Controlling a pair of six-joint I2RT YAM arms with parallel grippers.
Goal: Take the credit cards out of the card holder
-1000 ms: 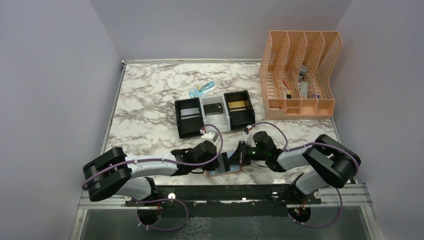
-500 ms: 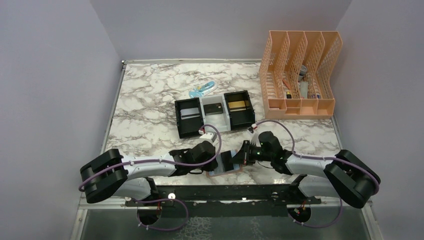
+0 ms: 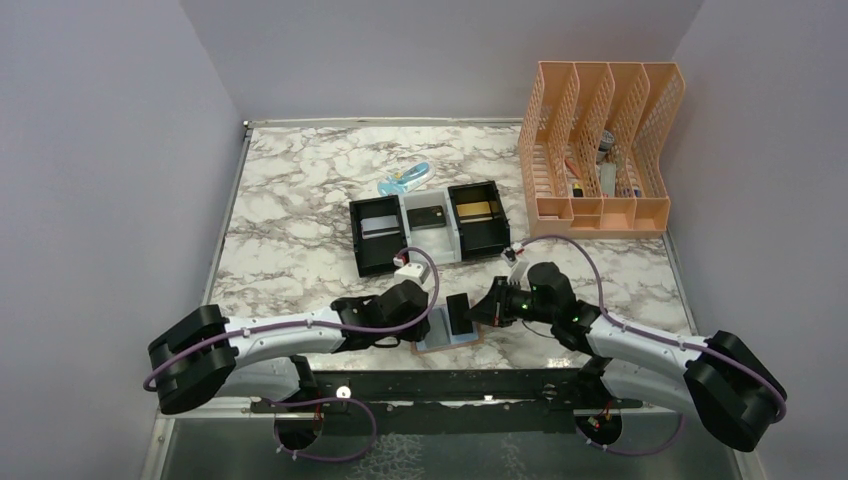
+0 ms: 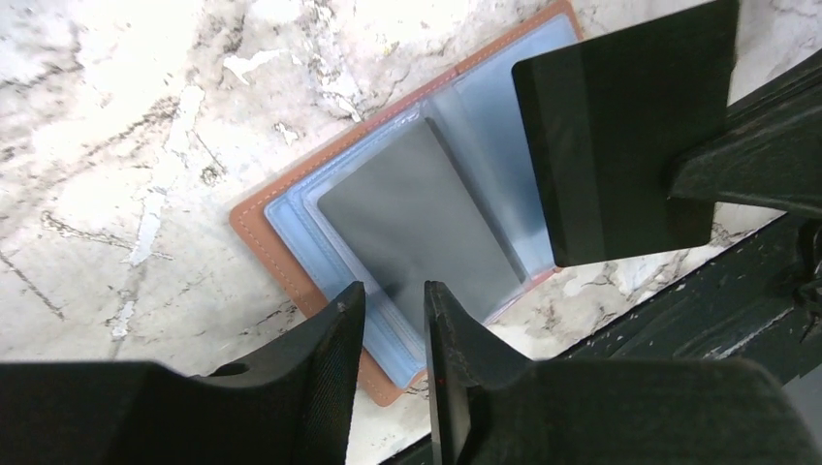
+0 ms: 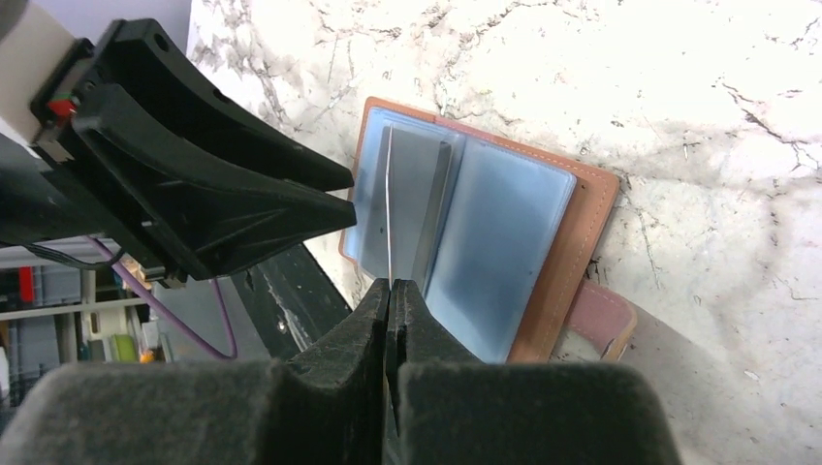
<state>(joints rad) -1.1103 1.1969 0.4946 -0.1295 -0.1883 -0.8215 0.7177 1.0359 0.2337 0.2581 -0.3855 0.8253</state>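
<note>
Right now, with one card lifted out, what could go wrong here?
The right jaws pinch the black card only near one edge, so it might twist or slip. The left jaws stand parted, not clamping the card holder, so it may slide when the grey card is pulled.

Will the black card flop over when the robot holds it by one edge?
Probably not. The black card stands flat and straight from the right gripper, no sag, so it looks stiff. Edge-on it is very thin, so likely light. Its smooth face might slip in a loose pinch.
</note>
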